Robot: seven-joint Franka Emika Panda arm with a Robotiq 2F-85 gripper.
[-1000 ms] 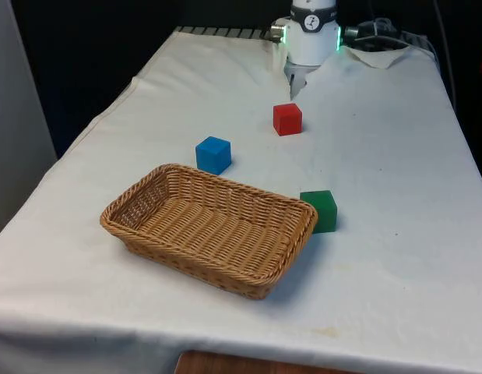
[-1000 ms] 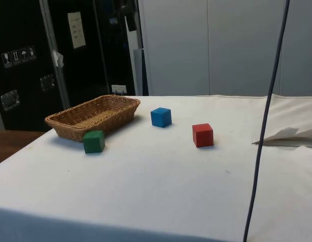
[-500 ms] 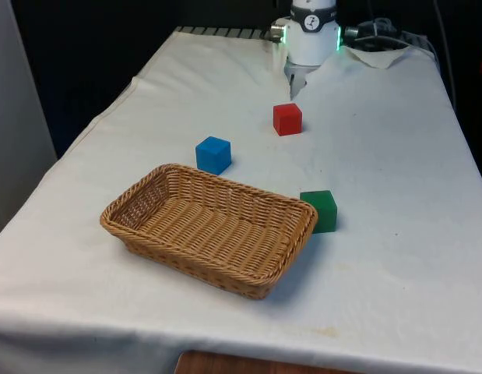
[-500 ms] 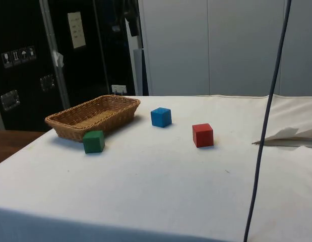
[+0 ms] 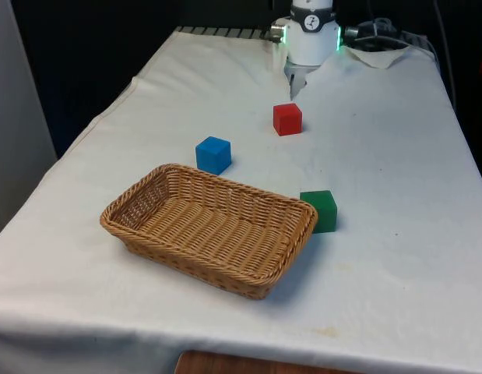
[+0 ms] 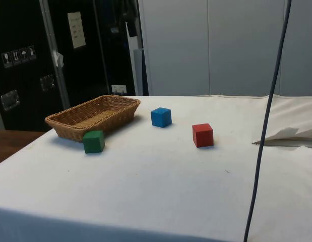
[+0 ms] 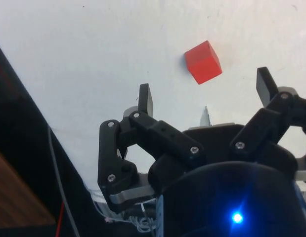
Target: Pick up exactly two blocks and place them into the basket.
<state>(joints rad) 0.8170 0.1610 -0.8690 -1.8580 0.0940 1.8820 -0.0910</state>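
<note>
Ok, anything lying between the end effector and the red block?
Nothing: in the wrist view only bare white cloth separates the open end effector from the red block.

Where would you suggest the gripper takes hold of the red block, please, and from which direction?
Probably from above, closing on two opposite side faces of the red block. It sits flat on the cloth with open space on every side, and the open gripper is nearest it.
</note>
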